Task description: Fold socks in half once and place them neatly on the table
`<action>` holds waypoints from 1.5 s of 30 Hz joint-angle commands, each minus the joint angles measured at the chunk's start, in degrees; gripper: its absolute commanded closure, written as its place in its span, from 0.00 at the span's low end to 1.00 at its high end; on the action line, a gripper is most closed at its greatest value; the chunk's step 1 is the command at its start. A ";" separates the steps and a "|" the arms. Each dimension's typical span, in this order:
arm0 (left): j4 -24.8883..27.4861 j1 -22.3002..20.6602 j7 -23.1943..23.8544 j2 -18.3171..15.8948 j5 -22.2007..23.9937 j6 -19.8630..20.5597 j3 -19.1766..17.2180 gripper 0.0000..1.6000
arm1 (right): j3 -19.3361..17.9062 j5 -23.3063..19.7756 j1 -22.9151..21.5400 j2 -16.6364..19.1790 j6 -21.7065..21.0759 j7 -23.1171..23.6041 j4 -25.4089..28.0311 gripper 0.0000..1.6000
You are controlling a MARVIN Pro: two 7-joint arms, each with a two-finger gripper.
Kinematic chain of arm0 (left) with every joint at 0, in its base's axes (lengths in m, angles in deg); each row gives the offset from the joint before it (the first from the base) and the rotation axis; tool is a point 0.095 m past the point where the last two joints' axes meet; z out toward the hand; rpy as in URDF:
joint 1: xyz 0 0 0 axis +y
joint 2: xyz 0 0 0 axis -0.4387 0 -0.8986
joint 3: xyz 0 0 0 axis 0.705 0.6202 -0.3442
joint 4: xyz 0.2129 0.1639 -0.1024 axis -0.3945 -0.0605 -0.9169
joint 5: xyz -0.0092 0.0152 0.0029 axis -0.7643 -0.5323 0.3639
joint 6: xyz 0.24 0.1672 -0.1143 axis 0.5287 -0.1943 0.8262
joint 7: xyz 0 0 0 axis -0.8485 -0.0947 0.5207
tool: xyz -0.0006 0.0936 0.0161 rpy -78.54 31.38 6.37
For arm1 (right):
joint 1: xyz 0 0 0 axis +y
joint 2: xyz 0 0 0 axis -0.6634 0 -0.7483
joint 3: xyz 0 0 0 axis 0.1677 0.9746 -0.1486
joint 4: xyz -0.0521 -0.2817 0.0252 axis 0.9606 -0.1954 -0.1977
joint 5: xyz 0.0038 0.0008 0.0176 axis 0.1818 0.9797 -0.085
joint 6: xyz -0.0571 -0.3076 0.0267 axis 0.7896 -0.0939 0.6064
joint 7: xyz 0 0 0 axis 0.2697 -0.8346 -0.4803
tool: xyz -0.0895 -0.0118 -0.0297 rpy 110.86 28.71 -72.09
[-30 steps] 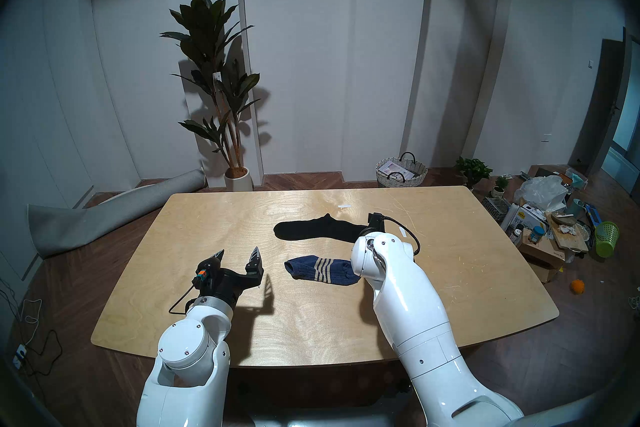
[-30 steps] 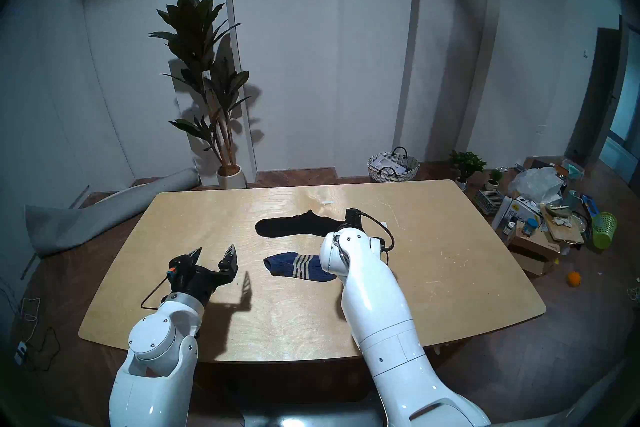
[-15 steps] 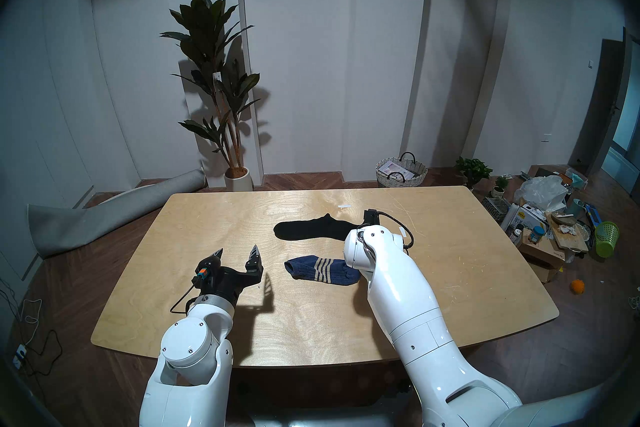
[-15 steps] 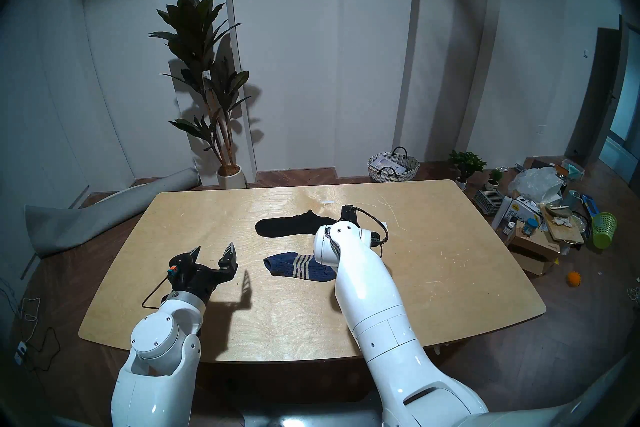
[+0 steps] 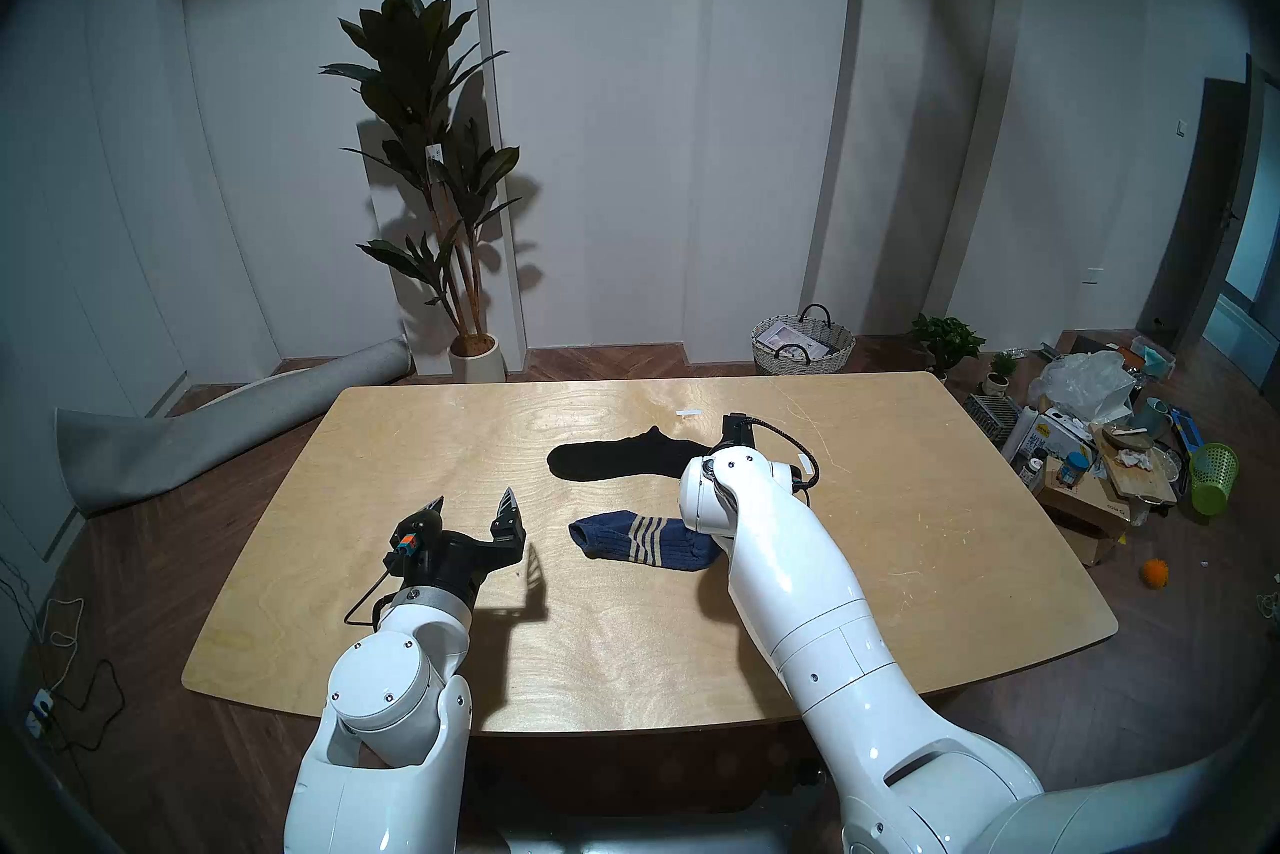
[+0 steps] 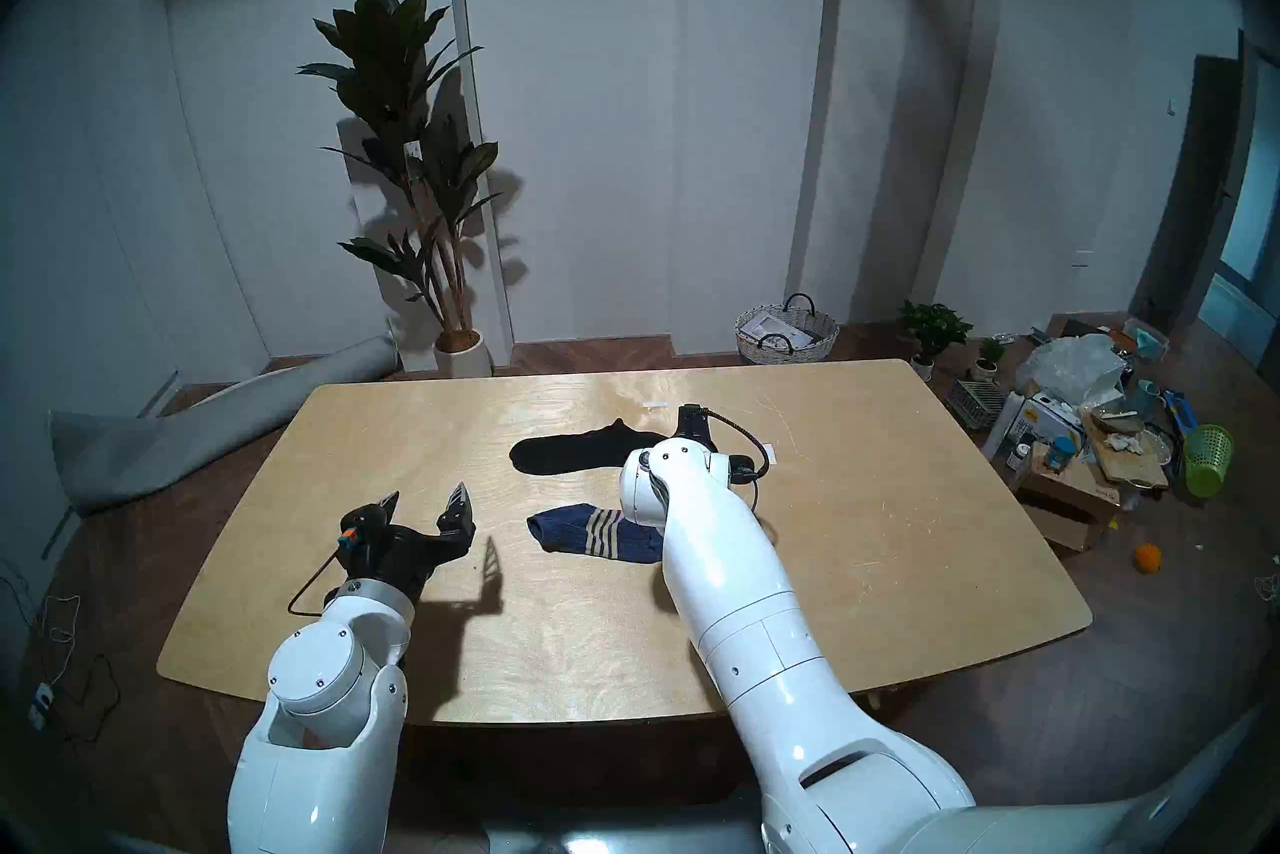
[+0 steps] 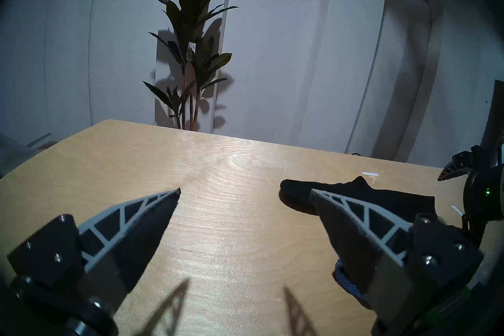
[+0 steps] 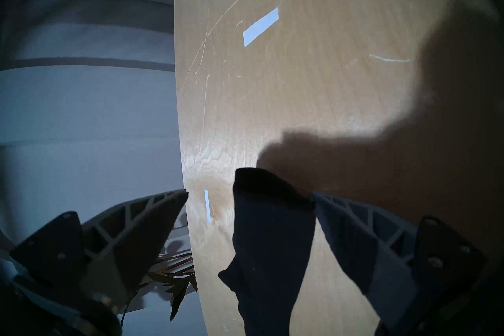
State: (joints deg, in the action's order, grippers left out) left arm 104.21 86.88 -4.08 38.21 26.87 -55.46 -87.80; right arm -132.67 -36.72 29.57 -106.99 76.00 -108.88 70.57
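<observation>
Plywood surface point(image 5: 429, 416): black sock point(image 5: 623, 459) lies flat, long axis left-right, toe leftward; striped sock point(image 5: 641, 539) parallel, nearer. Right pincer point(image 8: 249, 192) spread above black sock's cuff end; left pincer point(image 5: 478, 502) spread, empty.

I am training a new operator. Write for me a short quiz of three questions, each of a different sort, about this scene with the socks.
1. True or false: the black sock lies farther from the robot than the striped navy sock.
2. How many socks lie on the table?
3. In the right wrist view, the right tool is: A) shut on the black sock; B) open, with the sock's end between its fingers; C) shut and empty.

Key: 1 true; 2 two; 3 B.
</observation>
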 commanded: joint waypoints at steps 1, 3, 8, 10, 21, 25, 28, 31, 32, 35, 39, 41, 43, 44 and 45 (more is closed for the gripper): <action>0.90 -0.91 -0.33 0.11 -0.24 0.29 0.27 0.00 | -0.08 -0.58 -1.79 -0.12 -1.13 0.87 -1.95 0.00; 0.89 -0.92 -0.50 0.16 -0.26 0.26 0.39 0.00 | 0.07 -0.36 -2.00 -0.10 -1.24 0.68 -2.87 0.00; 1.07 -0.75 -0.96 0.30 -0.49 0.14 0.72 0.00 | 0.13 -0.54 -2.73 -0.04 -2.08 -0.09 -5.15 0.00; 1.17 -0.55 -1.18 0.38 -0.59 0.08 0.80 0.00 | -0.08 -0.99 -3.05 -0.08 -2.43 -0.53 -6.06 0.10; 1.63 0.49 -2.13 0.82 -0.72 -0.81 1.16 0.00 | 0.25 -1.52 -3.24 0.45 -3.86 -0.82 -8.64 0.76; 1.84 0.83 -2.47 0.93 -0.76 -0.96 1.24 0.00 | 0.46 -1.59 -2.09 0.81 -4.20 -0.31 -6.41 1.00; 1.92 0.99 -2.50 0.91 -0.73 -1.15 1.27 0.00 | 1.03 -0.96 -1.06 1.45 -4.11 -0.18 -3.92 1.00; 1.98 1.09 -2.56 0.96 -0.72 -1.31 1.24 0.00 | 3.11 1.48 0.51 2.75 -3.33 1.23 -0.98 1.00; 2.00 1.11 -2.55 0.96 -0.70 -1.35 1.21 0.00 | 3.56 2.08 0.90 3.01 -3.03 1.39 -0.34 1.00; 2.03 1.19 -2.46 1.09 -0.45 -1.55 1.10 0.00 | 4.35 3.23 2.33 3.78 -2.30 2.95 1.54 1.00; 2.01 1.23 -2.29 1.14 -0.41 -1.77 1.04 0.00 | 4.85 4.00 3.63 4.38 -1.40 4.94 3.61 1.00; 1.93 1.20 -2.30 1.24 -0.41 -2.03 1.05 0.00 | 5.13 4.27 3.80 4.54 -1.21 5.31 4.29 1.00; 1.90 1.16 -2.30 1.34 -0.35 -2.15 1.06 0.00 | 5.47 4.22 3.86 4.72 -1.45 6.46 4.76 1.00; 1.89 1.14 -2.33 1.37 -0.38 -2.20 1.06 0.00 | 5.63 4.41 3.81 4.65 -1.19 6.84 4.75 1.00; 1.86 1.08 -2.66 1.58 -0.56 -2.39 1.07 0.00 | 5.84 4.25 3.80 4.69 -1.43 7.79 4.76 1.00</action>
State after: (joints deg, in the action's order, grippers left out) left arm 104.80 88.46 -6.47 39.50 26.37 -56.58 -86.59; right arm -127.66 -33.34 32.95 -102.70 74.23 -105.04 72.25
